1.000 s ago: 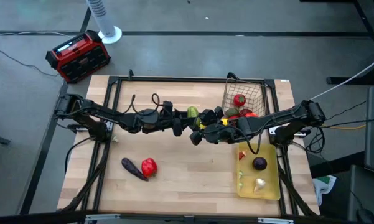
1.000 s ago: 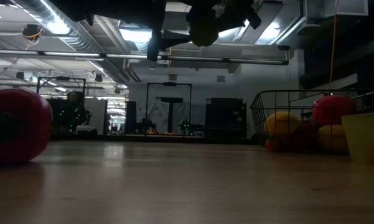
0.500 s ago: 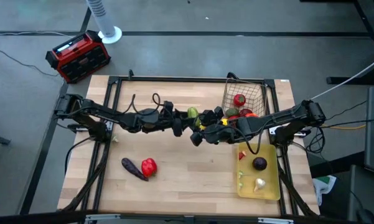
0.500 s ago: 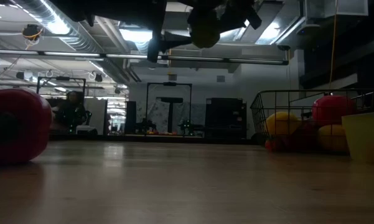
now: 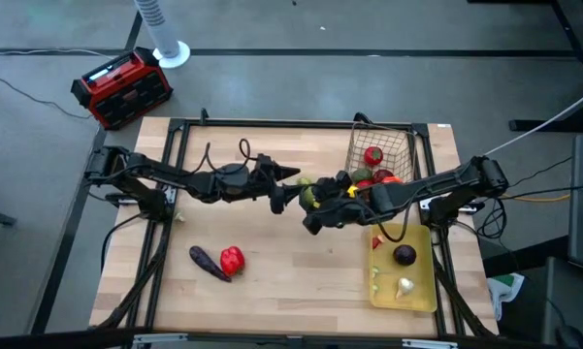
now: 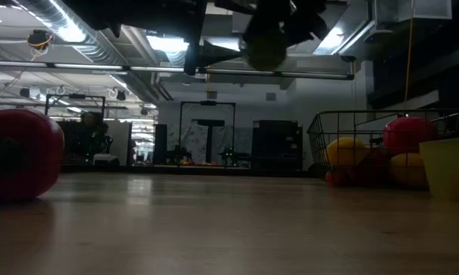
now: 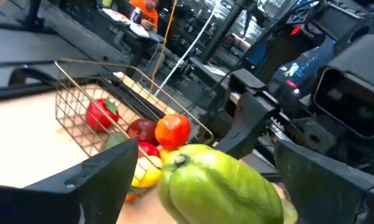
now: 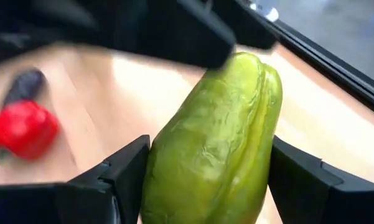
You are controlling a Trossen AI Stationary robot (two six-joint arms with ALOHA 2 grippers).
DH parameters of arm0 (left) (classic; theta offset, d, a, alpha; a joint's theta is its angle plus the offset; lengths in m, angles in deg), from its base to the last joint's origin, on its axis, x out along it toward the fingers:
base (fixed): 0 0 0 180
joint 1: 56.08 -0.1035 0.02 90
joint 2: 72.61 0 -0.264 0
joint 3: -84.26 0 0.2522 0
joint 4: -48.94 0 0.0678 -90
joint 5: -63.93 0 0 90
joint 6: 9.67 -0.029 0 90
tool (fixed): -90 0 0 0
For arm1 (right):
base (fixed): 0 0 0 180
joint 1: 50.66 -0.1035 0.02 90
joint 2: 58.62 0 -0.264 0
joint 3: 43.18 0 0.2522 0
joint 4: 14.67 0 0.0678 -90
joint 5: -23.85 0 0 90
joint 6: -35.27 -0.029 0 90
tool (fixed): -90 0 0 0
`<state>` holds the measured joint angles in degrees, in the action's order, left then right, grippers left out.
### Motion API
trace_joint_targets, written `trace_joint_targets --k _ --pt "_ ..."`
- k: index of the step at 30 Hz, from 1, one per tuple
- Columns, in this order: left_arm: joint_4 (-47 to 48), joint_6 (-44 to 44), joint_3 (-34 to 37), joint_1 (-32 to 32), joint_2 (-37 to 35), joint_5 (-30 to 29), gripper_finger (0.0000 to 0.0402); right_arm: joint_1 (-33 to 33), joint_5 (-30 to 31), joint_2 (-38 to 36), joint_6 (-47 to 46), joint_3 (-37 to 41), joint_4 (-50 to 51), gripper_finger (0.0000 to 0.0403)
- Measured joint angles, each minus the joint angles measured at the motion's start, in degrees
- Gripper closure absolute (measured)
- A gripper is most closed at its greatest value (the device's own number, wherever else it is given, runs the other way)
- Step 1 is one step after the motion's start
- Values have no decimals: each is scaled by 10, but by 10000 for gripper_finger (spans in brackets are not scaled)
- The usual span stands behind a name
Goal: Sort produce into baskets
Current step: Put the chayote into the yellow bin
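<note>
The green pepper (image 8: 213,144) sits clenched between the right gripper (image 5: 313,197) jaws, raised above the counter (image 5: 272,262). The left gripper (image 5: 289,177) jaws stand released just beside it, the wire-mesh basket (image 7: 74,102) beyond them.

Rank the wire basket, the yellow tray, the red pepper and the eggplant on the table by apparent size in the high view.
1. Yellow tray and wire basket: too close to call, since the right arm covers part of each.
2. Eggplant: longer than the pepper, but thin.
3. Red pepper: rounder; roughly the eggplant's equal in area, so the order is unsure.
</note>
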<state>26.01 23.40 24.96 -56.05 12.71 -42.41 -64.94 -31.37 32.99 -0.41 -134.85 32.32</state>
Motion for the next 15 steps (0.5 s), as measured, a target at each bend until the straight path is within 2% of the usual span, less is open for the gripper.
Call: trace_joint_targets --k 4,10,15 --pt "0 -19 0 -6 0 1 19 -4 -17 -10 -15 0 85 137" --pt "6 -17 0 -10 0 2 20 -16 -134 -15 -52 0 225 137" --pt "19 -17 0 -8 0 3 18 -43 -177 -17 -95 0 323 136"
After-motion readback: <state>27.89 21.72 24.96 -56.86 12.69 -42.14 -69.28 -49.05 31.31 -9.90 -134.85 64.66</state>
